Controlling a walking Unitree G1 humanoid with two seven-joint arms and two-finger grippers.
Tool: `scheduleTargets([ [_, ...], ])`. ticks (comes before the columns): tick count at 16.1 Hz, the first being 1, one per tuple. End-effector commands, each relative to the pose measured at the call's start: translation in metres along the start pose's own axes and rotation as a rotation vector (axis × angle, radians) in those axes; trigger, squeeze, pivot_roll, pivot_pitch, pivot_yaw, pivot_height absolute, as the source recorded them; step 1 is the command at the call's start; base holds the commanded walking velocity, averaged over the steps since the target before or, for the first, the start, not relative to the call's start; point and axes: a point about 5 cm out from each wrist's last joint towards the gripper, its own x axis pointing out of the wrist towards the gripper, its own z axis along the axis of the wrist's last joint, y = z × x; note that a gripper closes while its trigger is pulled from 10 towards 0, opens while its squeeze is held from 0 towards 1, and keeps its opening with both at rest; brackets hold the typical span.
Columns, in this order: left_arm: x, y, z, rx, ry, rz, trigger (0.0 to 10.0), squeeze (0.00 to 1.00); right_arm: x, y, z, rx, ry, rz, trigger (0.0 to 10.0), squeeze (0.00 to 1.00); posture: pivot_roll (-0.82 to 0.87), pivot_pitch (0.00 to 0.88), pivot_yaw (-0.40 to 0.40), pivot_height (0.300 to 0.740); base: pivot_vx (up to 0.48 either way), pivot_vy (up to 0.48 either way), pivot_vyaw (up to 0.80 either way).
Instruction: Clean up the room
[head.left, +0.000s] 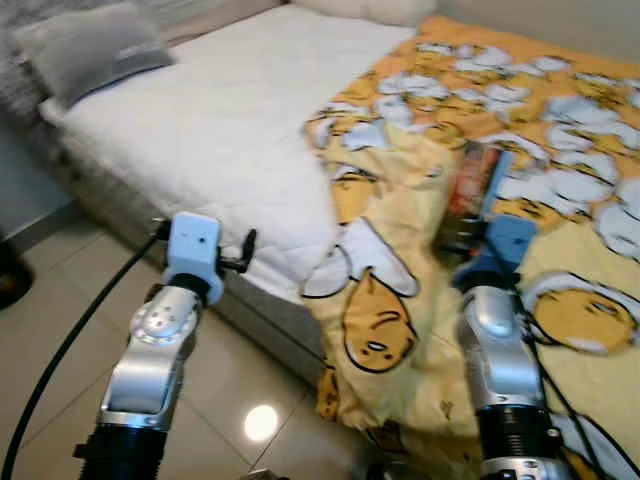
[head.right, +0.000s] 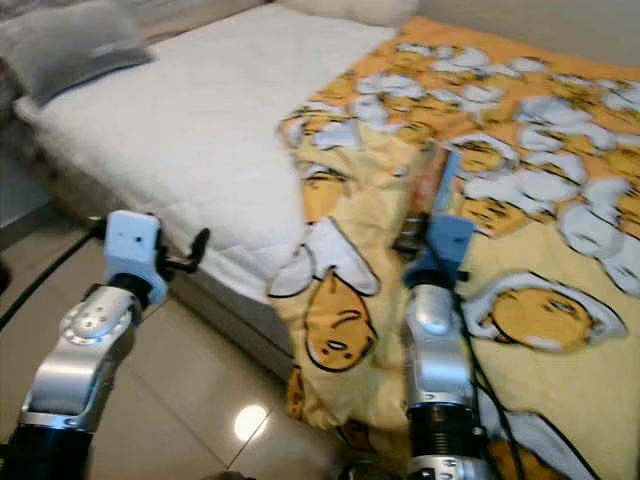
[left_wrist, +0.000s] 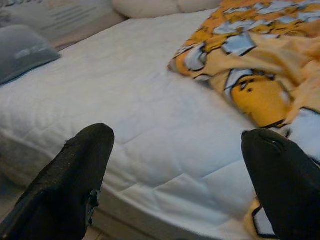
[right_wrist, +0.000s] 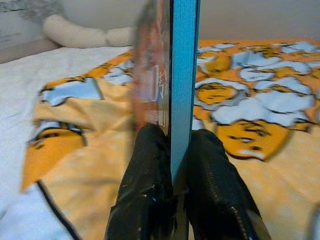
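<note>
A thin book (right_wrist: 175, 75) with a blue spine and a reddish cover stands upright between the fingers of my right gripper (right_wrist: 172, 137), which is shut on its lower edge. In the eye views the book (head.left: 475, 185) hangs just above the yellow cartoon-print blanket (head.left: 400, 300) that covers the right part of the bed and drapes over its edge. My left gripper (left_wrist: 177, 145) is open with nothing between its fingers (head.left: 240, 255). It is held over the floor, close to the near edge of the white mattress (head.left: 220, 120).
A grey pillow (head.left: 90, 50) lies at the far left end of the bed, and a pale bolster (left_wrist: 150, 7) lies along the wall. A black cable (head.left: 70, 340) runs from my left arm down across the tiled floor (head.left: 60, 300). A dark object (head.left: 10, 275) sits at the left edge.
</note>
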Motion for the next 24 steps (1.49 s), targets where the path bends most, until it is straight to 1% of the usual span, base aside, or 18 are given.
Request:
scheduleTargets([
  [1, 0.002, -0.003, 0.004, -0.019, -0.017, -0.012, 10.0, 0.07, 0.004, -0.007, 0.009, -0.008, -0.037, -0.024, 10.0, 0.0, -0.05, 0.0, 0.038, 0.74, 0.0, 0.0, -0.8],
  [2, 0.003, -0.003, 0.004, -0.021, -0.016, -0.012, 10.0, 0.07, 0.004, -0.007, 0.009, -0.009, -0.036, -0.022, 10.0, 0.0, -0.05, 0.0, 0.038, 0.74, 0.0, 0.0, -0.8],
  [3, 0.003, -0.004, 0.004, -0.018, -0.016, -0.012, 10.0, 0.0, 0.004, -0.007, 0.009, -0.007, -0.029, -0.022, 10.0, 0.0, -0.05, 0.0, 0.037, 0.74, 0.0, 0.0, -0.8],
  [9, 0.003, -0.005, 0.004, -0.006, -0.026, -0.017, 10.0, 0.0, 0.005, -0.007, 0.005, -0.02, -0.002, -0.018, 10.0, 0.0, -0.05, 0.0, 0.037, 0.74, 0.0, 0.04, -0.8],
  [17, 0.002, -0.007, 0.002, 0.0, -0.016, -0.032, 10.0, 0.0, 0.004, -0.007, 0.002, -0.025, 0.017, -0.011, 10.0, 0.0, -0.05, 0.0, 0.036, 0.74, 0.0, 0.283, -0.8],
  [19, 0.002, -0.007, 0.001, 0.0, -0.015, -0.035, 10.0, 0.0, 0.004, -0.007, 0.003, -0.028, 0.013, -0.01, 10.0, 0.0, -0.05, 0.0, 0.035, 0.74, 0.0, 0.321, -0.8],
  [22, 0.001, -0.007, 0.0, 0.004, -0.014, -0.04, 10.0, 0.0, 0.005, -0.005, 0.01, -0.03, -0.024, 0.005, 10.0, 0.0, -0.05, 0.0, 0.034, 0.74, 0.0, 0.342, -0.78],
  [24, 0.001, -0.007, 0.0, 0.006, -0.016, -0.041, 10.0, 0.0, 0.007, -0.001, 0.02, -0.037, -0.077, 0.04, 10.0, 0.0, -0.05, 0.0, 0.034, 0.74, 0.0, 0.358, 0.0],
])
